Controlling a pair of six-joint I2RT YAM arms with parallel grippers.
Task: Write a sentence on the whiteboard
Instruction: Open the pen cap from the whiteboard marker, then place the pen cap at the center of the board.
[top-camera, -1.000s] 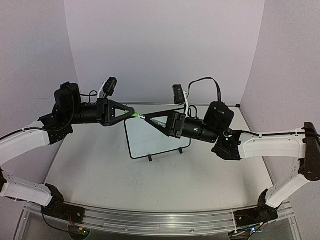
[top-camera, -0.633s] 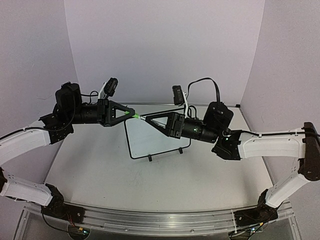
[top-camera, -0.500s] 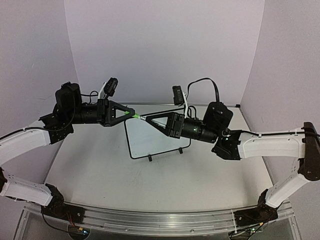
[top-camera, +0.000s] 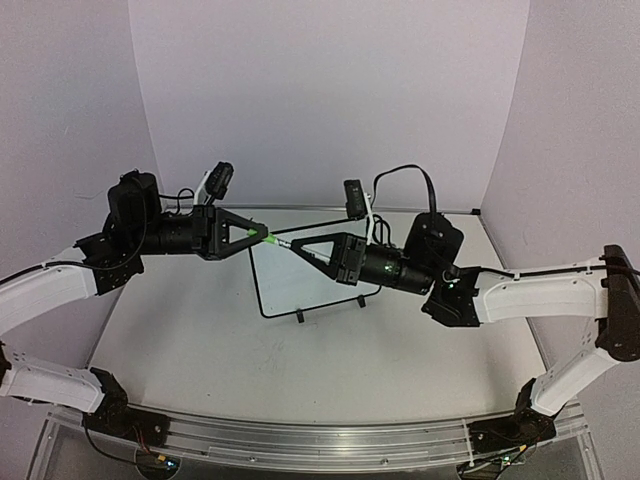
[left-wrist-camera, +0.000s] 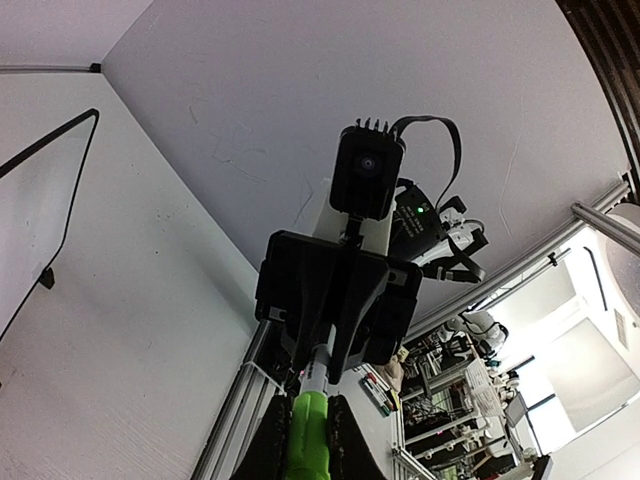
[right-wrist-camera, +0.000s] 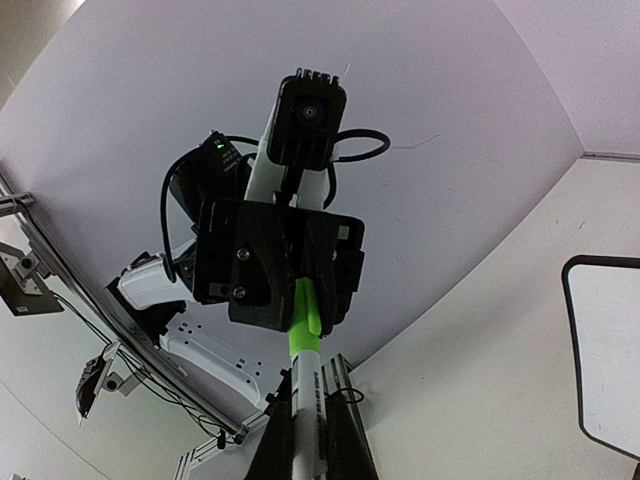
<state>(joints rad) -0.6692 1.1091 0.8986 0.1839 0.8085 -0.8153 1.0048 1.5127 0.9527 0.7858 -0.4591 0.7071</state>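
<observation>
Above the black-framed white whiteboard standing on the pale tabletop, the left tool clamps the cap of the green-capped white marker pen, the right tool its barrel.

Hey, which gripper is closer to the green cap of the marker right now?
Left. The left gripper is shut on the green cap itself. The right gripper is shut on the white barrel, just past the cap.
</observation>
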